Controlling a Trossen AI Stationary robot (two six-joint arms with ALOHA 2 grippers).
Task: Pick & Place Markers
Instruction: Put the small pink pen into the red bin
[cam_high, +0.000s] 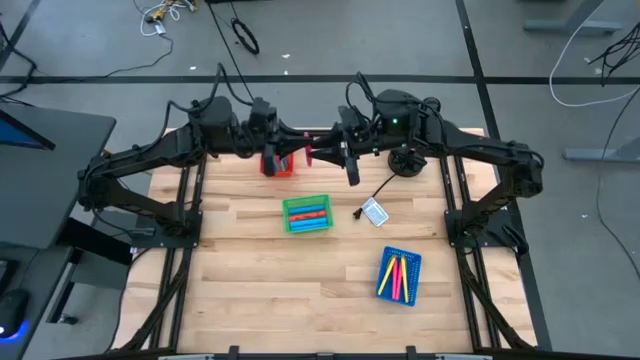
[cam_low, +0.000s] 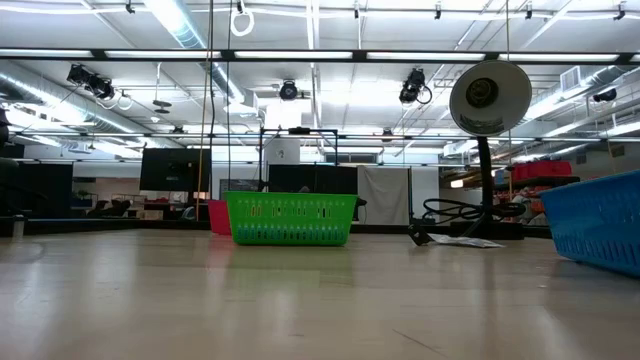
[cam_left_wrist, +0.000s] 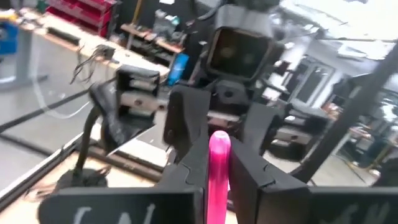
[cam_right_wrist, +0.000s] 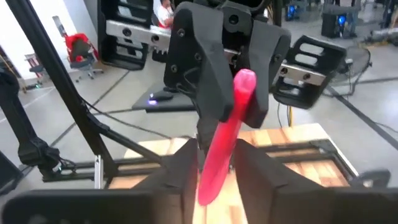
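Note:
Both arms meet above the table's far middle. A pink marker (cam_high: 309, 152) lies level in the air between my left gripper (cam_high: 296, 151) and my right gripper (cam_high: 333, 150), and only the left is shut on it. It also shows in the left wrist view, pink marker (cam_left_wrist: 219, 168), and in the right wrist view, pink marker (cam_right_wrist: 225, 140). More markers lie in the green tray (cam_high: 306, 214) and in the blue tray (cam_high: 399, 275). A red tray (cam_high: 278, 164) sits under the left gripper. The low view shows no gripper. My left gripper pinches the pink marker between its two fingers (cam_left_wrist: 186, 180), level, coming from the table's left and lying across it. One end of the marker sticks out toward the table's near side. The marker is lifted clear of the table. My right gripper is letting go of the same marker between its two fingers (cam_right_wrist: 180, 174), level, coming from the table's right. The marker runs across the fingers, and it also sits between the left gripper's fingers. The end near the fingers is in view.
A small white-and-blue card (cam_high: 375, 212) lies right of the green tray. A black round-headed lamp with a cable (cam_high: 404, 161) stands at the far right, under the right arm. The near half of the wooden table (cam_high: 260, 290) holds only the blue tray.

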